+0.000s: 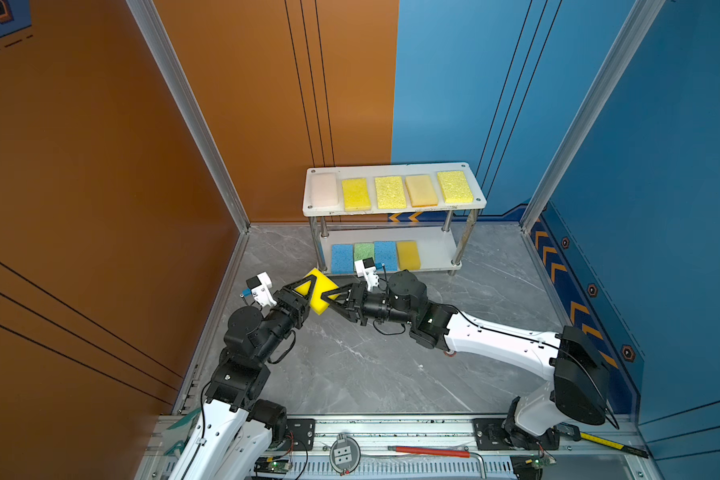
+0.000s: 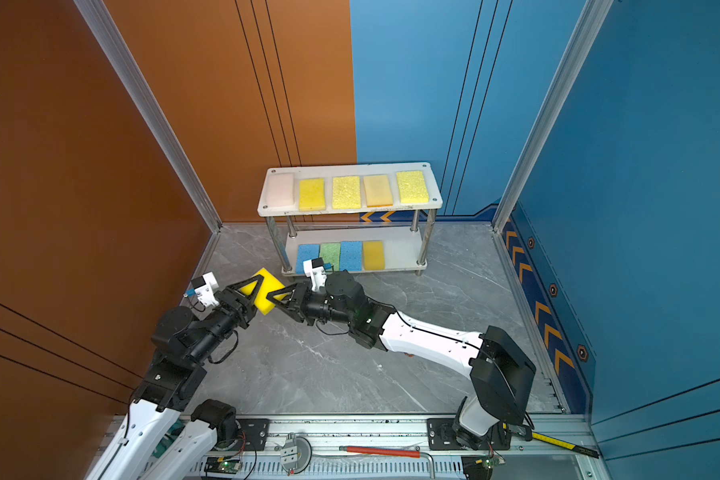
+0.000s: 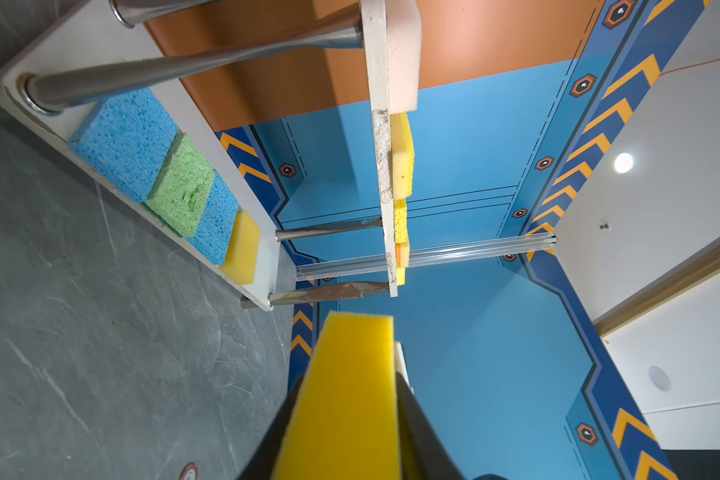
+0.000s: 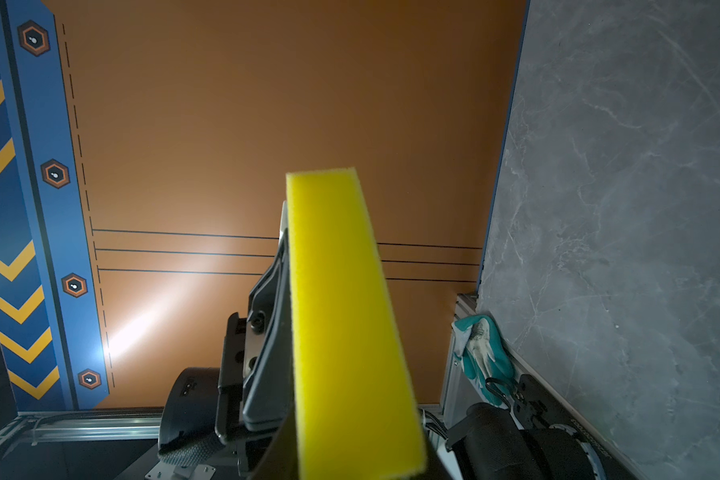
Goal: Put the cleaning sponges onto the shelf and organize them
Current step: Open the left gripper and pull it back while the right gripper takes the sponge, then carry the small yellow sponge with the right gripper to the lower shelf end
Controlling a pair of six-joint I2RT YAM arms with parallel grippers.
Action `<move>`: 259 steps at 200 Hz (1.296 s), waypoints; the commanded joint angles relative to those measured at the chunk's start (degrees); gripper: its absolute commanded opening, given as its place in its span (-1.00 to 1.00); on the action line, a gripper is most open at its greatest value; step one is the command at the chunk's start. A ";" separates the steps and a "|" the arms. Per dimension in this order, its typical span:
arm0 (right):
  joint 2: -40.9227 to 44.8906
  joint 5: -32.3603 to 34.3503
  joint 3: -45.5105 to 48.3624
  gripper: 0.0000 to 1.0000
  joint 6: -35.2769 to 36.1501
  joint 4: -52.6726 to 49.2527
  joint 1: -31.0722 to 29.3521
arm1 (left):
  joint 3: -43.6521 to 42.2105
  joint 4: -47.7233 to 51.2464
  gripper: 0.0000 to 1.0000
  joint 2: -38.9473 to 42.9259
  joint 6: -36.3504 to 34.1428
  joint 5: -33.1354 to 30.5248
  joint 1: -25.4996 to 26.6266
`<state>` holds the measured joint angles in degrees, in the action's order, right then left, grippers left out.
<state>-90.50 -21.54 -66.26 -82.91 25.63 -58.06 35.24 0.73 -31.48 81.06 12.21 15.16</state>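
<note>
A bright yellow sponge (image 1: pixel 320 296) (image 2: pixel 267 294) hangs flat above the grey floor in front of the shelf (image 1: pixel 391 210) (image 2: pixel 350 212). My left gripper (image 1: pixel 308 291) (image 3: pixel 350 384) has a finger along each face of this sponge (image 3: pixel 350 399); whether they press on it I cannot tell. From the other end my right gripper (image 1: pixel 330 297) (image 4: pixel 350 457) is shut on the sponge (image 4: pixel 341 311). The top board carries a pale sponge (image 1: pixel 324 189) and several yellow ones (image 1: pixel 389 192). On the lower board lie blue (image 1: pixel 341 257), green (image 1: pixel 363 251), blue (image 1: pixel 385 254) and yellow (image 1: pixel 408 254) sponges.
A green-and-white glove (image 4: pixel 483 353) lies by the metal frame near the left arm's base. A red-handled tool (image 1: pixel 429 451) and a yellow-black tape measure (image 1: pixel 612 445) rest on the front rail. Orange and blue walls enclose the floor.
</note>
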 commanded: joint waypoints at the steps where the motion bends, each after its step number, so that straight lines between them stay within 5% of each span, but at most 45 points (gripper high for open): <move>1: 1.49 2.08 1.02 -0.56 0.20 0.74 0.76 | 0.99 3.89 -0.15 0.81 -1.72 2.70 -1.22; 70: 8.09 3.72 8.31 -0.62 2.58 -3.30 7.23 | 3.38 16.28 0.50 2.42 -5.51 8.24 -6.18; 137: 22.58 3.67 17.65 -0.57 9.53 -18.50 32.44 | 2.63 23.42 0.70 4.82 -7.12 17.77 -13.97; 178: 17.61 -1.15 17.37 -0.57 10.29 -16.20 42.66 | 1.44 24.14 0.70 5.78 -6.95 20.11 -15.81; 259: 1.34 -1.93 9.58 -0.58 10.84 -10.36 44.99 | 0.98 26.78 0.88 6.49 -8.00 24.21 -19.51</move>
<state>-86.19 -22.74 -52.80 -73.47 11.68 -13.39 37.06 25.89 -25.76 74.56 33.41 -3.03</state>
